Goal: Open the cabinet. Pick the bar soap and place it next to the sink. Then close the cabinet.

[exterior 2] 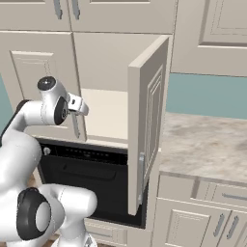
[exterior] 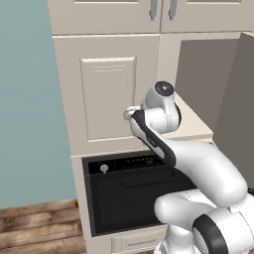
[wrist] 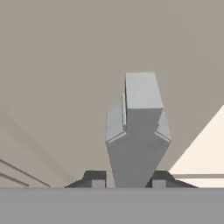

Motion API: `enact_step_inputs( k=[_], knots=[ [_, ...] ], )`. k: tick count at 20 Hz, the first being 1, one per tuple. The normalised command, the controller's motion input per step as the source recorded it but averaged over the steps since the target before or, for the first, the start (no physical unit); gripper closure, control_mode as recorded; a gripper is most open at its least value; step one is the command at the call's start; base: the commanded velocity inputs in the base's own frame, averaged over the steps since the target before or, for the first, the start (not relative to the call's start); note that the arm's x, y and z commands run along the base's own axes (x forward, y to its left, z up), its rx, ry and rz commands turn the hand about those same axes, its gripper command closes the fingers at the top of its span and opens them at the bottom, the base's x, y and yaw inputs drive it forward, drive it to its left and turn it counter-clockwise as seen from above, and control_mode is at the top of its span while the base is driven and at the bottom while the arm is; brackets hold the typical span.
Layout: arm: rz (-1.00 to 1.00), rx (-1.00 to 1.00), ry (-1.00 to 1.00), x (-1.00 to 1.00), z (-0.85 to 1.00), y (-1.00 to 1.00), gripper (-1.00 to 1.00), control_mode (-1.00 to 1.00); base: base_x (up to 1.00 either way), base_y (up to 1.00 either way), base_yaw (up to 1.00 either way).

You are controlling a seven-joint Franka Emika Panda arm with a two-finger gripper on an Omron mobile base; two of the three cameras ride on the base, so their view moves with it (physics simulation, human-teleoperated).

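The end effector [wrist: 127, 180] sits at the grey handle [wrist: 136, 131] of the cabinet's [exterior 2: 116, 72] left door [exterior: 106, 94], fingers [wrist: 95, 178] flanking the bar, contact unclear, while beyond it the right door [exterior 2: 147, 125] stands swung open beside the marbled bench [exterior 2: 202, 144].

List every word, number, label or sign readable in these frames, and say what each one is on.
No readable text anywhere.
Oven control panel: a row of tiny pale marks, too small and blurred to read.
Cabinet doors, the handle between the gripper tips, the counter and the wall: plain, with no lettering.
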Motion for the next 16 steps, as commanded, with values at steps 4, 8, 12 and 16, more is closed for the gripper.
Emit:
enact_step_inputs(
  k=[4, 8, 12, 16],
  knots=[
    [0.05, 0.00, -0.08, -0.62, 0.00, 0.48, 1.00, -1.00, 0.00, 0.00, 0.00],
    [0.06, 0.00, -0.11, -0.82, 0.00, 0.72, 1.00, -1.00, 0.00, 0.00, 0.00],
    [0.12, 0.00, -0.11, -1.00, 0.11, 0.96, 1.00, -1.00, 0.00, 0.00, 0.00],
    [0.16, 0.00, -0.06, -1.00, 0.25, 1.00, 1.00, -1.00, 0.00, 0.00, 0.00]
  ],
)
